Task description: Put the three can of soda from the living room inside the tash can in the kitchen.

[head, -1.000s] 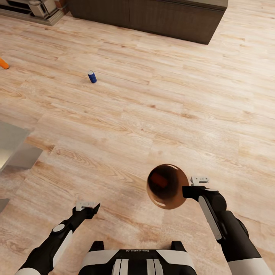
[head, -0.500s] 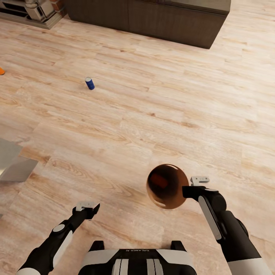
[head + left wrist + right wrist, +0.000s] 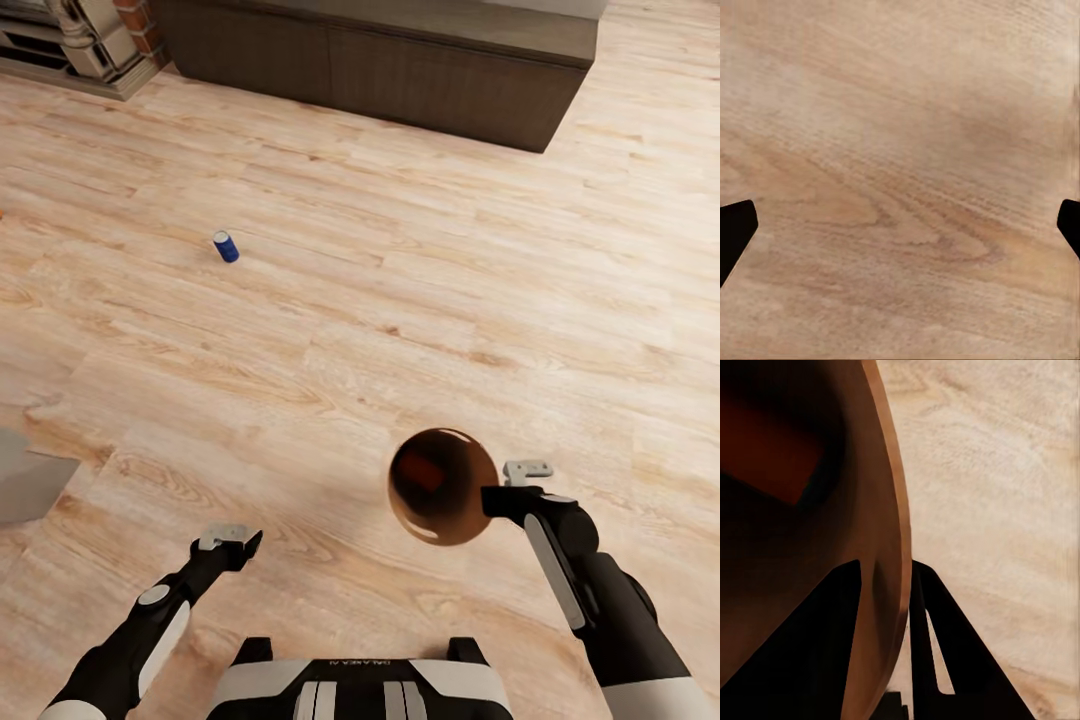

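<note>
**Bin in hand, blue can out on the floor**

Plank floor [image 3: 420,260] gives you open room; a dark cabinet [image 3: 400,70] bounds the far side. From the head, your right gripper [image 3: 497,487] pinches the bin [image 3: 442,486], something orange-red inside. The blue can [image 3: 226,246] stands far left, well apart.

Left wrist: left gripper [image 3: 900,225] spread, empty.

Right wrist: fingers [image 3: 937,637] straddle the bin's rim.

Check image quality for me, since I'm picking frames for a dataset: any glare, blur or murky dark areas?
Head view: sharp, evenly lit; the trash can shows a glossy highlight on its rim, the blue can is small but crisp. Right wrist view: the bin's inside is very dark and murky. Left wrist view: the floor looks soft, slightly blurred.
</note>
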You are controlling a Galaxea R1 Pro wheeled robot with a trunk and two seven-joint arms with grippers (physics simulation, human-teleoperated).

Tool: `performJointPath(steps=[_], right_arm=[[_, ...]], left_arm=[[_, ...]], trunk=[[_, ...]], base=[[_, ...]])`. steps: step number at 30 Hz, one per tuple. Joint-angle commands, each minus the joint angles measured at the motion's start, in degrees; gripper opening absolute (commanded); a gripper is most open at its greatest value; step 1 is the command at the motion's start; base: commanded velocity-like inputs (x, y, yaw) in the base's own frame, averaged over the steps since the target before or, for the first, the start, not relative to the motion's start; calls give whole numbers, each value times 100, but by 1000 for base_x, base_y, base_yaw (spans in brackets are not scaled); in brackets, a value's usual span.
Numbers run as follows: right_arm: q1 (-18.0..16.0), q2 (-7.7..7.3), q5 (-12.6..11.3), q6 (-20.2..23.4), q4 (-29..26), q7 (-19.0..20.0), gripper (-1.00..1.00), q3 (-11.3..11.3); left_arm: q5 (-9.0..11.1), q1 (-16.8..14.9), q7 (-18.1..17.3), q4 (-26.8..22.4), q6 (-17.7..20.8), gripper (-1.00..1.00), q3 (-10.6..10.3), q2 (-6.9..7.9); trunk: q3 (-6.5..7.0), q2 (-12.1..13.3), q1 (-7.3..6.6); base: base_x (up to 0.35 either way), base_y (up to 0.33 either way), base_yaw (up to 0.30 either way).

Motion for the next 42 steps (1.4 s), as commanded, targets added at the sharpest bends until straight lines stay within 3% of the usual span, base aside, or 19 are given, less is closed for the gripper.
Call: performJointPath(steps=[1, 3, 6, 7, 10, 16, 23, 42], right_arm=[[7, 0, -94, -19, -2, 26, -100, 6], [20, -4, -81, -35, -6, 44, -100, 10], [27, -8, -74, -44, -13, 55, -100, 12], [30, -10, -71, -48, -21, 59, -100, 16], [32, -7, -69, -50, -88, 62, -100, 27], [33, -6, -63, -48, -217, 118, -100, 31], [102, -3, -60, -51, -356, 132, -100, 24], [164, 24, -66, -51, -388, 133, -100, 31]], left_arm=[[7, 0, -8, -46, 21, 100, 0, 4], [28, 0, -22, -271, 162, 100, 6, 20], [44, 3, -31, -841, 693, 100, 14, 42], [49, 3, -31, -1399, 1154, 100, 32, 52], [53, 7, -45, -2458, 2025, 100, 459, 60], [131, 8, -158, -3403, 2770, 100, 1131, 63], [238, 9, -181, -3744, 2990, 100, 1229, 5], [239, 9, -168, -3751, 3001, 100, 1207, -15]], trunk=[[9, 0, 0], [26, 0, 0], [52, 0, 0], [61, 0, 0], [87, 0, 0], [139, 0, 0], [201, 0, 0], [373, 0, 0]], base=[[319, -102, 0], [319, -102, 0], [320, -102, 0], [319, -102, 0], [320, -102, 0], [319, -102, 0], [294, -82, 0], [52, -5, 0]])
